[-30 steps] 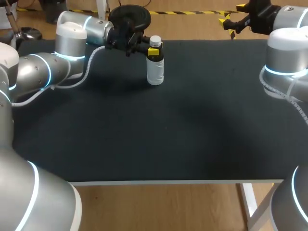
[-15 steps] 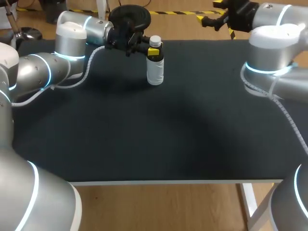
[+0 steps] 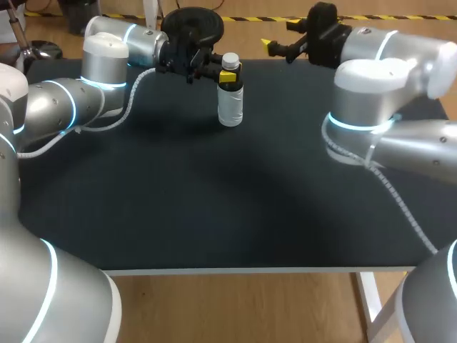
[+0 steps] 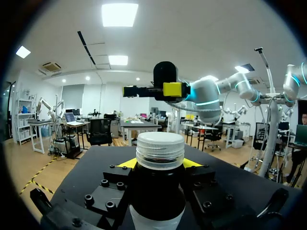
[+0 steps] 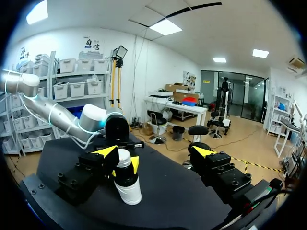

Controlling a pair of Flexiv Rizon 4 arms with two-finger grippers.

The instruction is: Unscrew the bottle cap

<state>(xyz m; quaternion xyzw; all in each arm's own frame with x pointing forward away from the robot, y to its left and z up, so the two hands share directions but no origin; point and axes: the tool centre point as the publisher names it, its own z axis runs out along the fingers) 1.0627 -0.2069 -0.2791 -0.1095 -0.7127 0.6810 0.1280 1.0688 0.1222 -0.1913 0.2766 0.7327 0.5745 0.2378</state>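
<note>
White bottle (image 3: 230, 107) pinched at its neck by left gripper (image 3: 229, 73); right gripper (image 3: 280, 34) spread.

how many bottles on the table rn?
1. The bottle stands upright near the table's far edge, cap on, its neck clamped in the left tool. No other shows in any view.

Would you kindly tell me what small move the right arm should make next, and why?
Probably bring the right gripper over to the bottle until its open fingers sit either side of the white cap. The left gripper is shut on the bottle just below the cap, steadying it upright on the table, while the right gripper stands apart from it and the cap is untouched.
</note>
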